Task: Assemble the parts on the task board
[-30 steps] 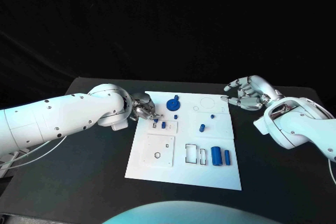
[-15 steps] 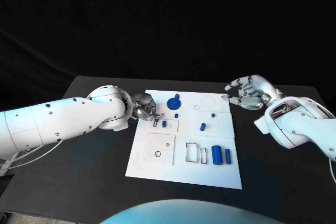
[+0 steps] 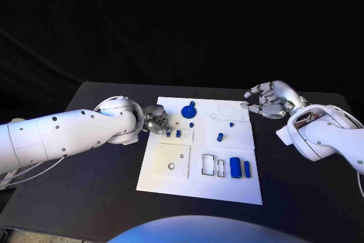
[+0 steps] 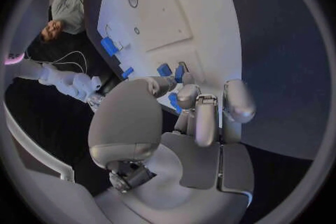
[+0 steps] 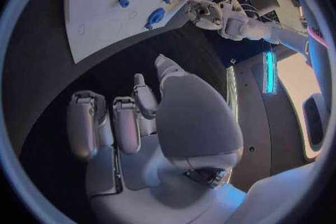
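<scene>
White task board [image 3: 199, 186] on a black table [image 3: 303, 185]; blue parts: a disc [image 3: 187, 114] near the silver left hand [image 3: 155, 120], two cylinders [image 3: 240, 168].

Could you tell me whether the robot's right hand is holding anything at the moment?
No. The right hand is empty, its fingers curled in over the black table beside the task board.

The task board [image 3: 199, 180] looks like matt white plastic, smooth, with thin dark outlines marked on it. The parts on it, such as the round blue piece [image 3: 187, 113] near its far edge and the blue cylinder [image 3: 235, 168] toward its near edge, look like smooth blue plastic with a slight sheen. The surface [image 3: 99, 185] under the board is matt black. Beside the board, the left robot hand [image 3: 156, 120] and right robot hand [image 3: 267, 101] show brushed silver metal; the arm [image 3: 61, 135] shells are glossy white plastic.
</scene>
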`<state>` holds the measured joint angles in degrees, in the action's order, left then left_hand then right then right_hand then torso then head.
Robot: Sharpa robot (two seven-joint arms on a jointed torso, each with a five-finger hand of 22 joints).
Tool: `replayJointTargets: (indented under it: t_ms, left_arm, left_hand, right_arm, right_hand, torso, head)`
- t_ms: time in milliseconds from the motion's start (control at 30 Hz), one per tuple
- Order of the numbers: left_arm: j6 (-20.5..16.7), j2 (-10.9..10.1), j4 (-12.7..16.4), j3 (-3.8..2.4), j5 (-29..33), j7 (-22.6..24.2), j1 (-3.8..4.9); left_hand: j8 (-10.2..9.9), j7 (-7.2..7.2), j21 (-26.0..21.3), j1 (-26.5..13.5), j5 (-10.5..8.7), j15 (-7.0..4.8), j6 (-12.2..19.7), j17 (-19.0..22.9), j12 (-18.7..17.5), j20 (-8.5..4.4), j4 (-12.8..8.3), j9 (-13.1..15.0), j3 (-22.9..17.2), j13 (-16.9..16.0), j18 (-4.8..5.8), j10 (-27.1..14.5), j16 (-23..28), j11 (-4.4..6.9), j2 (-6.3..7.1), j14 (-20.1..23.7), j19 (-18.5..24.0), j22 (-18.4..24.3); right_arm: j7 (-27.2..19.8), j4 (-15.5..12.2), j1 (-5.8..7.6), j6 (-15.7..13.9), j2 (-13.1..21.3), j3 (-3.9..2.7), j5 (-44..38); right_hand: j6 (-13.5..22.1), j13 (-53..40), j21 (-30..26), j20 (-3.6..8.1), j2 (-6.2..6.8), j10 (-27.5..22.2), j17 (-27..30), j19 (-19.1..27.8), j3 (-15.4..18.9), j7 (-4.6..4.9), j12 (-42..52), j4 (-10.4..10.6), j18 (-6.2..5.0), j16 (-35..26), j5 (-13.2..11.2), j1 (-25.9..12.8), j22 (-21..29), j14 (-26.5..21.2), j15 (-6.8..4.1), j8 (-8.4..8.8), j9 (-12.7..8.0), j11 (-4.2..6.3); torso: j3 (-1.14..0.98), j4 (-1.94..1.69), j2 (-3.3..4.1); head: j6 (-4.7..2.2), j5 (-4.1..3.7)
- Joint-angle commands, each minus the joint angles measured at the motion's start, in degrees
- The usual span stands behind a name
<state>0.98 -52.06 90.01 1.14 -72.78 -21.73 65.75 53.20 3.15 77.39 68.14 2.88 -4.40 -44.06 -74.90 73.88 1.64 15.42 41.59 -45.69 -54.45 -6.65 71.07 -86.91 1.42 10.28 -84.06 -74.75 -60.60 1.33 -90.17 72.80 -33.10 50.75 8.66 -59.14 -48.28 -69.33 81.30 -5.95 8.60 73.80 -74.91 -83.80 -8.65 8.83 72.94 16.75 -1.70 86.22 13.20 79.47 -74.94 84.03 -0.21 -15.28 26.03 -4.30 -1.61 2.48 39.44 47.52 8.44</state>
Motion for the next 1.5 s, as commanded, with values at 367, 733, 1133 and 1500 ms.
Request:
replayJointTargets:
  t_ms: [367, 733, 1133, 1500]
  left_arm:
    - [0.7, -0.2, 0.1, -0.01, -1.1, -0.5, -0.36]
    - [1.3, -0.3, 0.3, -0.01, -1.0, -0.6, -0.41]
    - [1.0, -0.4, 0.3, -0.02, -0.5, -0.2, -0.42]
    - [1.3, -0.4, 0.3, -0.02, -0.3, -0.1, -0.42]
  left_hand:
    - [0.2, -0.46, 0.3, 0.6, 0.19, -0.26, -0.6, -8.8, 0.0, 0.11, -7.3, 0.1, -8.0, 0.0, 0.84, 0.6, -0.2, -0.02, 0.05, -4.3, -0.4, -0.1]
    - [0.2, -0.47, 0.3, 0.5, 0.19, -0.27, -0.7, -8.8, 0.0, 0.11, -7.4, 0.1, -8.1, 0.1, 0.84, 0.6, -0.2, -0.02, 0.12, -4.3, -0.4, -0.1]
    - [0.2, -0.52, 0.3, 0.5, 0.20, -0.30, -0.8, -8.8, 0.1, 0.10, -7.7, 0.2, -8.5, -0.1, 0.85, 0.8, -0.2, 0.03, 0.42, -4.3, -0.4, -0.1]
    - [0.2, -0.54, 0.3, 0.4, 0.19, -0.31, -0.9, -8.8, 0.1, 0.09, -7.8, 0.2, -8.7, -0.2, 0.87, 0.9, -0.2, 0.05, 0.60, -4.3, -0.5, -0.2]
  right_arm:
    - [-0.2, -0.1, -0.05, 0.4, 0.0, 0.00, -0.3]
    - [-0.2, -0.1, -0.05, 0.4, 0.1, 0.00, -0.3]
    - [-0.1, -0.1, -0.05, 0.5, 0.1, 0.00, -0.3]
    - [0.0, 0.0, -0.06, 0.4, 0.1, 0.00, -0.3]
  right_hand:
    - [-0.3, 0.0, -0.4, -0.13, -0.16, 0.0, -6.0, -0.1, -0.4, 0.04, -0.2, -0.1, -0.86, -0.3, 0.2, -0.6, -8.3, 3.7, 0.15, -0.36, -0.1, 0.21]
    - [-0.3, 0.0, -0.4, -0.13, -0.16, 0.0, -6.0, -0.1, -0.4, 0.04, -0.2, -0.1, -0.86, -0.3, 0.2, -0.6, -8.3, 3.7, 0.15, -0.36, -0.1, 0.21]
    - [-0.3, 0.0, -0.4, -0.13, -0.16, 0.0, -6.0, -0.1, -0.4, 0.04, -0.2, -0.1, -0.86, -0.3, 0.2, -0.6, -8.3, 3.7, 0.15, -0.36, -0.1, 0.21]
    - [-0.3, 0.0, -0.4, -0.13, -0.16, 0.0, -6.0, -0.1, -0.4, 0.04, -0.2, -0.1, -0.86, -0.3, 0.2, -0.6, -8.3, 3.7, 0.15, -0.36, -0.1, 0.21]
  torso:
    - [-0.04, 0.01, 0.02]
    - [0.00, 0.06, 0.00]
    - [0.01, 0.02, 0.01]
    - [-0.01, -0.02, 0.02]
  head:
    - [0.09, 0.06]
    - [0.21, -0.04]
    - [0.11, -0.09]
    - [0.19, -0.15]
